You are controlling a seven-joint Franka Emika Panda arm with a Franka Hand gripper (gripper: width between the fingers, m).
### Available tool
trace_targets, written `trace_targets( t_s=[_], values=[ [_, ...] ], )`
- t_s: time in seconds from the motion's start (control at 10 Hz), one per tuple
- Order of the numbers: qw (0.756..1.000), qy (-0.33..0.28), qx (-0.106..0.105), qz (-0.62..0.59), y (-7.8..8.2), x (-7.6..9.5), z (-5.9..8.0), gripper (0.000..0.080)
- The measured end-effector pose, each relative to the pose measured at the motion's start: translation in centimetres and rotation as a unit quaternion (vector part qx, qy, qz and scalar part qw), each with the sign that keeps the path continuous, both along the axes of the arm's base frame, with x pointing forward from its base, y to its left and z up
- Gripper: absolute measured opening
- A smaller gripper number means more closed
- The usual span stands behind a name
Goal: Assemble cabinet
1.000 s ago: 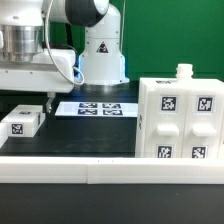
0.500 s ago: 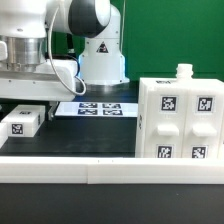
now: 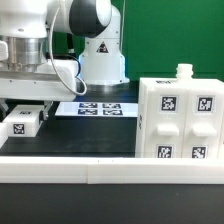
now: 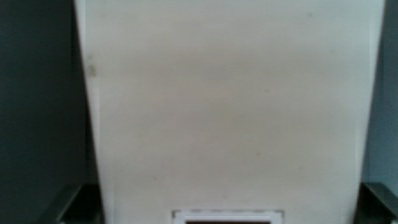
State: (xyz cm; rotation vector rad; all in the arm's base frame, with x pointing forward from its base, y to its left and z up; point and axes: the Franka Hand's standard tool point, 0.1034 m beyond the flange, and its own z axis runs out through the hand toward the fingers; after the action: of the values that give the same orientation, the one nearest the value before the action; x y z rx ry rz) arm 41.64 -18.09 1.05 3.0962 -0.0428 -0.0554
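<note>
Currently the gripper [image 3: 24, 106] hangs low at the exterior view's left, directly over a small white block [image 3: 20, 123] that lies on the dark counter [image 3: 90, 135] and shows one black-and-white tag on its near face. In the wrist view that block [image 4: 214, 100] fills most of the picture as a pale flat surface, and the dark fingers [image 4: 64, 206] stand apart, one on each side of it. The pads touch its sides.

The cabinet [image 3: 182, 125] stands upright at the exterior view's right, well apart from the gripper and close to the white rail [image 3: 110, 168] along the counter's front edge. Its inset panels carry four visible tags, and a small white stub [image 3: 184, 71] sticks up from its top. Between the block and the cabinet, further back, the marker board [image 3: 95, 108] lies flat in front of the arm's white base [image 3: 100, 60].
</note>
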Motion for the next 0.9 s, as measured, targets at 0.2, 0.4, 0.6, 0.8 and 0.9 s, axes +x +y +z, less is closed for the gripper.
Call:
trace_targets(
  t_s=[0.2, 0.4, 0.6, 0.8, 0.9],
  values=[
    [1.0, 0.0, 0.0, 0.0, 0.0, 0.0, 0.0, 0.0558],
    [1.0, 0.005, 0.012, -0.012, 1.1, 0.5, 1.5, 0.0558],
    [0.999, -0.012, 0.024, -0.022, 3.4, 1.8, 5.2, 0.0559],
    [0.998, -0.019, 0.036, -0.043, 6.5, 3.1, 8.0, 0.056],
    [0.998, -0.024, 0.038, -0.053, 8.3, 3.8, 9.0, 0.056]
  ],
)
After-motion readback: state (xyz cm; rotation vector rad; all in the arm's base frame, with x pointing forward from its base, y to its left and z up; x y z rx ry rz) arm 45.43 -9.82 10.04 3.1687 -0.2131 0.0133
